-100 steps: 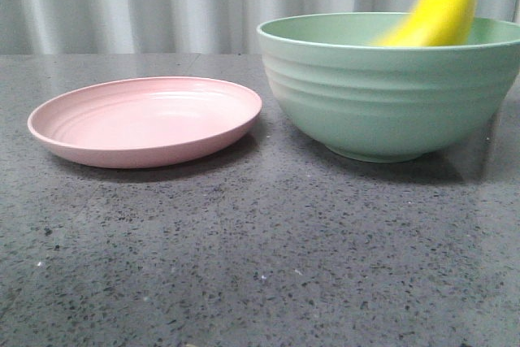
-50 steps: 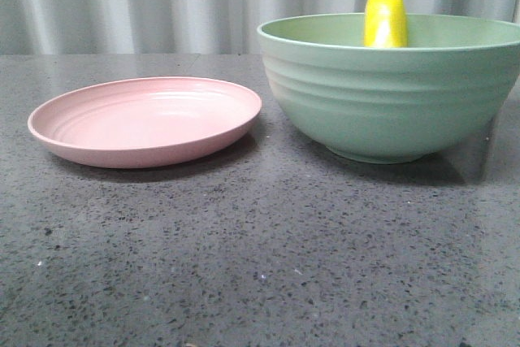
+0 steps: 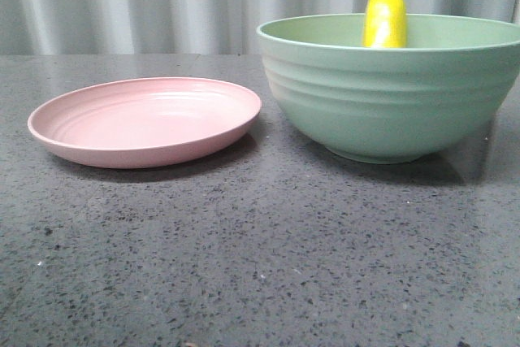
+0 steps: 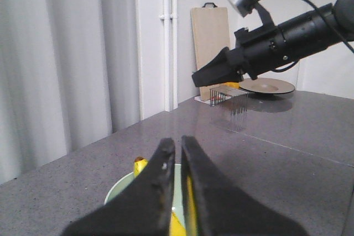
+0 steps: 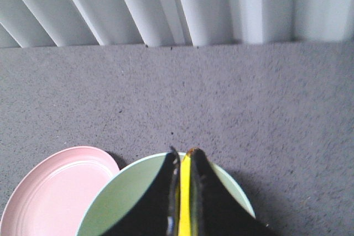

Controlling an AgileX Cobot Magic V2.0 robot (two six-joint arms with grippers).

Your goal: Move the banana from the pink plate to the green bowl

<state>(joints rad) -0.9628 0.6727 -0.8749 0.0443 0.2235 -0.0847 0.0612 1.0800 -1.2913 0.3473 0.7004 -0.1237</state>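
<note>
One fruit: we see the shiny yellow plastic banana point(image 3: 385, 15) standing up inside the big ridged pale green bowl point(image 3: 390, 95).
Plate: the flat round pink plate point(image 3: 146, 122) sits beside the bowl on the grey speckled desk point(image 3: 260, 258).
Claws: we see the left claw point(image 4: 178, 161) almost shut on nothing; the right claw point(image 5: 183, 161) looks nearly shut too, with banana showing through its gap.

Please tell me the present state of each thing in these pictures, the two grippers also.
banana: inside the bowl, one end standing above the rim, not gripped
green bowl: upright, holds the banana
pink plate: empty
left gripper: fingers almost together, holds nothing
right gripper: fingers almost together, holds nothing

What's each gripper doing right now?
Left gripper: closed, empty.
Right gripper: closed, empty; banana sits free in green bowl.
</note>
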